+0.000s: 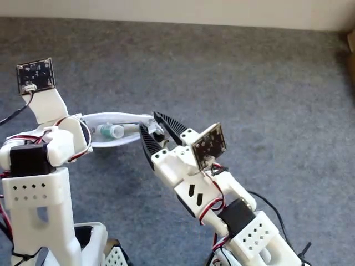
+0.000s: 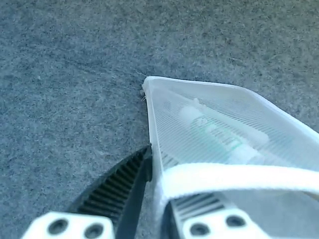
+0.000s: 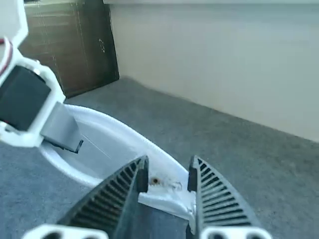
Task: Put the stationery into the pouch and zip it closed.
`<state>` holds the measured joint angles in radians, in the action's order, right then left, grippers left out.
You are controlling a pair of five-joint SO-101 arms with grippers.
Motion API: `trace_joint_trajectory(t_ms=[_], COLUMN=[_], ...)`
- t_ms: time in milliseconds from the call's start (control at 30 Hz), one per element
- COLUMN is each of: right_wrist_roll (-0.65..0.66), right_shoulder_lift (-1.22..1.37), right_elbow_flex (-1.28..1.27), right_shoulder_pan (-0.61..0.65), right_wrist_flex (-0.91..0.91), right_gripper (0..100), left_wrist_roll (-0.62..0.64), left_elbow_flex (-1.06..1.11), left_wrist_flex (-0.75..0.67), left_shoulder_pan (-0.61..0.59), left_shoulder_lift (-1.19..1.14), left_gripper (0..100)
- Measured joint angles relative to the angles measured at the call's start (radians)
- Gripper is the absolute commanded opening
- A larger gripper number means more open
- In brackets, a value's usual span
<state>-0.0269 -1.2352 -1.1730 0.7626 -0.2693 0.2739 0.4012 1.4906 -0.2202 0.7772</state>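
Observation:
A translucent white mesh pouch [image 1: 119,128] is held up above the grey carpet between the two arms. Inside it is a white stick of stationery with a green label [image 1: 111,131] [image 2: 214,135]. My left gripper [image 2: 157,186] is shut on the pouch's [image 2: 224,124] near edge, with the white rim band crossing over one finger. My right gripper [image 1: 157,133] [image 3: 167,174] stands open at the pouch's other end. Its black fingers [image 3: 124,184] straddle the white end tab [image 3: 164,191], where a small brownish zipper piece [image 3: 155,180] shows. I cannot tell whether they touch it.
Grey carpet [image 1: 249,83] stretches wide and bare beyond the pouch and to the right. A pale wall [image 3: 224,55] runs along the far side, and a dark wooden cabinet [image 3: 70,45] stands by it. The left arm's white body [image 3: 25,99] sits close to the pouch.

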Motion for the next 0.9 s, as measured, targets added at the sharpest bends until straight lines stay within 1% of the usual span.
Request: trace_joint_trajectory(t_ms=[300,567,633,767,833,900], right_wrist_roll=[0.000,-0.002,-0.002,-0.002,0.003,0.035], right_shoulder_lift=[0.000,-0.049,-0.101,-0.219,-0.259,-0.267], right_elbow_flex=[0.000,-0.049,-0.049,-0.049,-0.049,-0.054], right_shoulder_pan=[-0.002,-0.106,-0.112,-0.115,-0.115,-0.115], right_wrist_flex=[-0.015,-0.021,-0.061,-0.196,-0.218,-0.222], right_gripper=[12.8,12.8,12.8,12.8,12.8,12.8], left_wrist_roll=[-0.014,-0.017,-0.017,-0.017,-0.017,-0.017], left_elbow_flex=[0.000,0.000,0.000,0.000,0.000,0.000], left_wrist_flex=[0.000,0.000,0.000,0.000,0.000,0.000], left_shoulder_pan=[0.000,0.000,0.000,0.000,0.000,0.000], left_shoulder_lift=[0.000,0.000,0.000,0.000,0.000,0.000], left_gripper=[1,1,1,1,1,1])
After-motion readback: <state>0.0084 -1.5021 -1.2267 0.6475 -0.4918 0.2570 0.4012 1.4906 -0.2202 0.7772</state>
